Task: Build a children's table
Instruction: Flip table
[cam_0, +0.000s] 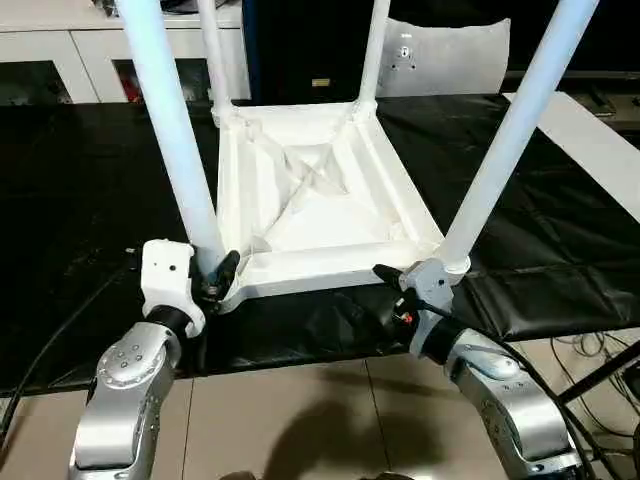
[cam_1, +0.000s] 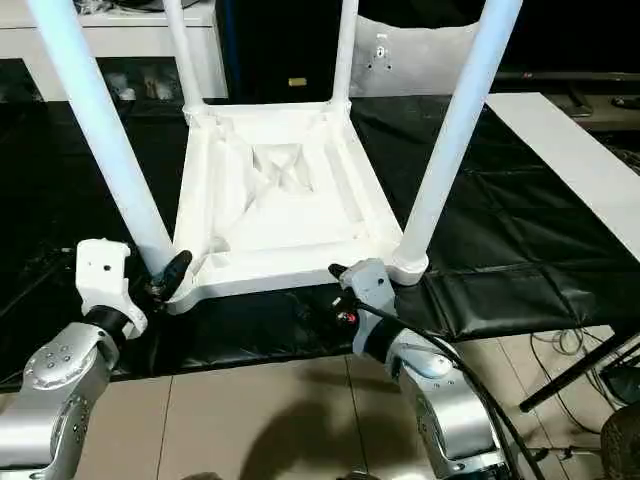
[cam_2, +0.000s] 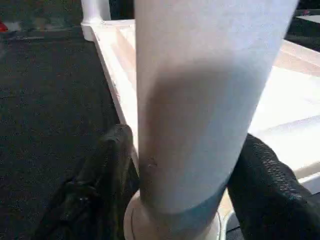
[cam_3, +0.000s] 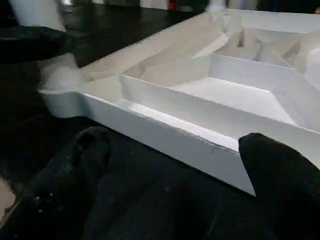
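White plastic all through, so we judge the children's table (cam_0: 320, 200) light, stiff and a bit slick; with four long legs up it is tall and would tip easily if pushed high. We would hold it low, at the leg bases or the rim of the top, where the ribs give stiffness.

It lies upside down on the black-covered bench (cam_0: 90, 180), near edge close to the robot. The top (cam_1: 270, 210) is rectangular, its underside showing raised ribs running diagonally to a centre panel. All four tapered tubular legs stand in the round corner sockets: near-left leg (cam_0: 170, 130), near-right leg (cam_0: 515, 135), and two far legs (cam_0: 370, 55) behind.

The left gripper (cam_0: 215, 278) sits at the base of the near-left leg; in the left wrist view its fingers (cam_2: 107, 185) flank the tube on both sides, probably touching it, though we cannot see the contact clearly. The right gripper (cam_1: 340, 290) is at the near edge beside the near-right socket, its fingers (cam_3: 85, 150) spread wide with the rim between them, pinching nothing.
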